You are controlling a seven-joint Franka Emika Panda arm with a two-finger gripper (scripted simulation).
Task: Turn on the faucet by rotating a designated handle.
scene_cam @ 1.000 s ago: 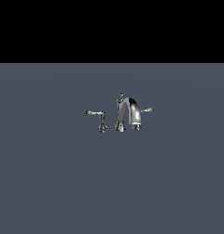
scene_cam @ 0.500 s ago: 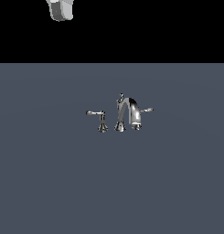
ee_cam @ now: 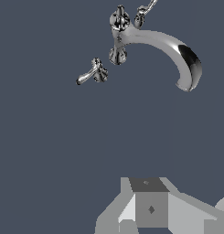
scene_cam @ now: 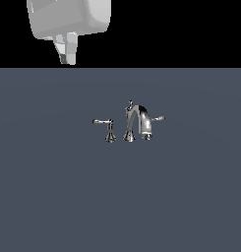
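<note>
The chrome faucet (scene_cam: 136, 123) stands mid-surface, its arched spout (ee_cam: 170, 45) curving off a flared base. The handle (scene_cam: 102, 121) is the slim lever on a short pedestal at the exterior view's left of the spout; from the wrist it is the handle (ee_cam: 89, 75). The other lever (scene_cam: 157, 118) pokes out past the spout. My gripper (scene_cam: 68, 56) hangs high at the exterior view's upper left, far from the faucet. Its fingers (scene_cam: 71, 47) sit side by side with no gap showing and hold nothing. In the wrist view the gripper (ee_cam: 150, 208) is partly cut off by the frame edge.
A flat dark grey surface (scene_cam: 58, 197) stretches all around the faucet. Beyond its far edge there is black background. Nothing else stands on it.
My gripper has come down into the exterior view from above at upper left: absent a second ago, just a tip half a second ago, now much larger. The faucet has not moved.
</note>
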